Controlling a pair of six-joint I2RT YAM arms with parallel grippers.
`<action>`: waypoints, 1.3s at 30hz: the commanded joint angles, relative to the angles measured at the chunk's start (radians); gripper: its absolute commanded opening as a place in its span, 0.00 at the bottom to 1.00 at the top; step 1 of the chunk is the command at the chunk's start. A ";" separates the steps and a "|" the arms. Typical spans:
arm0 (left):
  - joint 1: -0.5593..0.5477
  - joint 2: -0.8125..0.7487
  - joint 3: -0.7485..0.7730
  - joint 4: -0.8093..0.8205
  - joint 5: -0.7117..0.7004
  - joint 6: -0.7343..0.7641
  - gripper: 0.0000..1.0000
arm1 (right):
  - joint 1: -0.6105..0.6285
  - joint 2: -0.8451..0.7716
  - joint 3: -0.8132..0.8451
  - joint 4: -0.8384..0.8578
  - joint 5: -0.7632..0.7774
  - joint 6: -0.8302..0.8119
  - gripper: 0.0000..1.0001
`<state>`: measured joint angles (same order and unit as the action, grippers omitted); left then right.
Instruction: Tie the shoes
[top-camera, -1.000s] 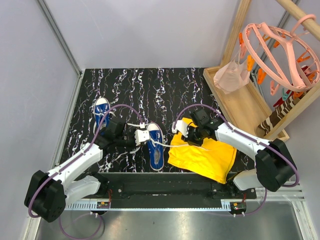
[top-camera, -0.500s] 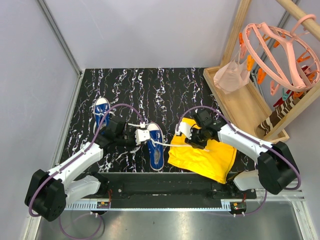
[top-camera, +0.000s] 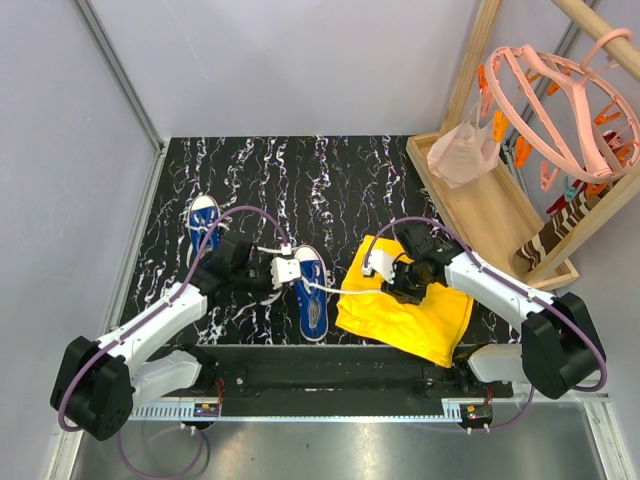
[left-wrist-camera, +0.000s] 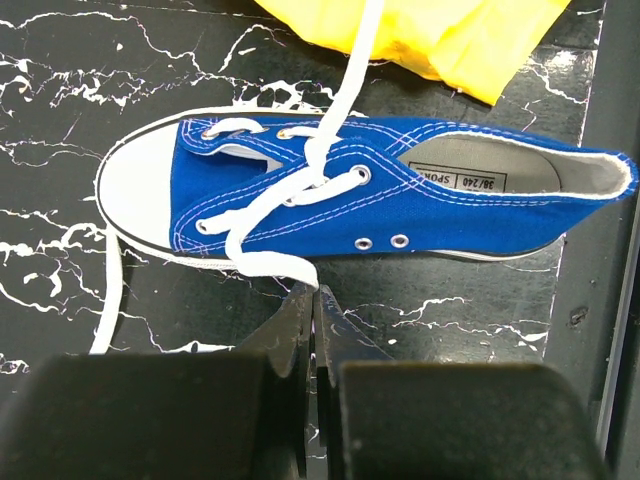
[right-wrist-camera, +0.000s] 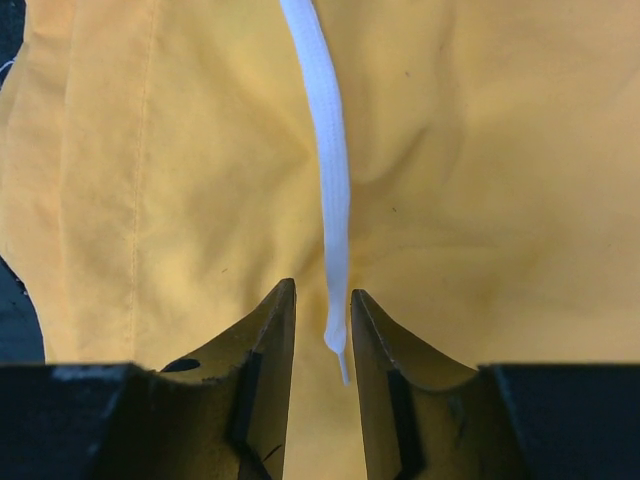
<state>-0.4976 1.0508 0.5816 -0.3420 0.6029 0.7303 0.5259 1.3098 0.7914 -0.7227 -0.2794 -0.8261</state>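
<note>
**Far shoe half hidden; one lace pinched, one loose**

The left arm's cable crosses the far shoe (top-camera: 204, 221). Two shoes lie on the counter (top-camera: 340, 170), the near shoe (left-wrist-camera: 400, 195) beside one yellow cloth (right-wrist-camera: 500, 200). The left claw (left-wrist-camera: 312, 300) reaches low and pinches a lace strand (left-wrist-camera: 262, 262). The downward-pointing right claw (right-wrist-camera: 323, 300) stands narrowly apart around the lace end (right-wrist-camera: 333, 200), not gripping it.

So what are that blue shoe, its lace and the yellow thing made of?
The shoe looks like matte blue canvas, by its weave and stitching; its toe cap is smooth white, probably rubber. The lace is a flat woven cord, maybe cotton. The yellow cloth is soft fabric, creased.
</note>
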 joint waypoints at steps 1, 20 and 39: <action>0.004 0.006 0.049 0.034 0.043 0.017 0.00 | -0.020 0.003 -0.015 0.009 0.020 -0.050 0.37; 0.004 -0.035 0.041 0.018 0.075 0.066 0.00 | -0.026 -0.006 0.186 0.144 -0.099 0.132 0.00; -0.004 -0.175 -0.081 0.064 0.112 0.236 0.00 | 0.233 0.473 0.684 0.606 -0.426 0.657 0.00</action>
<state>-0.4976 0.9115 0.5240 -0.3241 0.6777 0.9127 0.7132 1.7229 1.4277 -0.1982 -0.6479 -0.2405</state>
